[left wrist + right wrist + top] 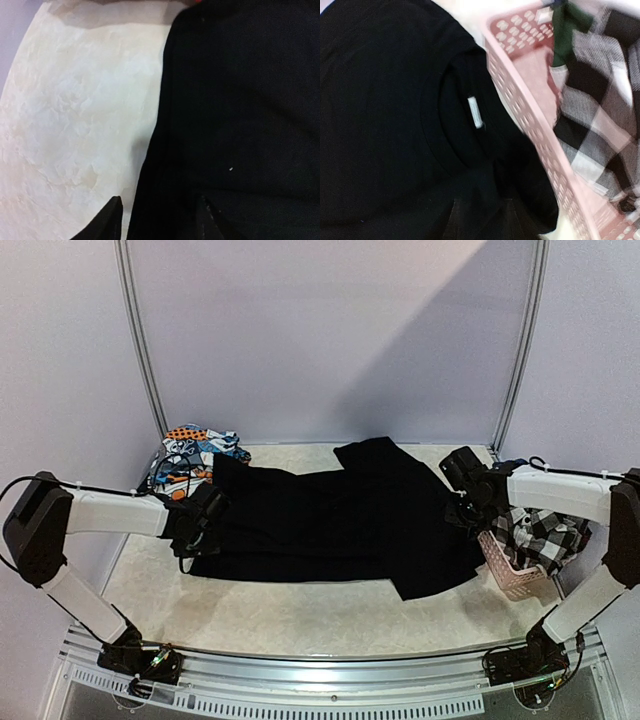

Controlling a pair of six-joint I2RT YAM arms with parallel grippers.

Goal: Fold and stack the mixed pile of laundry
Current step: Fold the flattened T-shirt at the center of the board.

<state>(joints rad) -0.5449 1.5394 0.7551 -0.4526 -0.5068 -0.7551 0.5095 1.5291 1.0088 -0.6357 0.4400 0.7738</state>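
The black garment [330, 525] lies flat across the table [300, 625], one of my hands at each end.
Its long axis runs side to side, with the collar and label [475, 112] toward my right hand [465, 498] and the hem toward my left hand [205, 518]. Both hands stand open, fingers straddling cloth and gripping nothing. The collar end sits just beside the pink basket [515, 578], so I judge a rising finger could catch the fabric, rumple it or snag it there.

Pink perforated basket [506, 568] at table's [300, 615] right edge — apparently tilted
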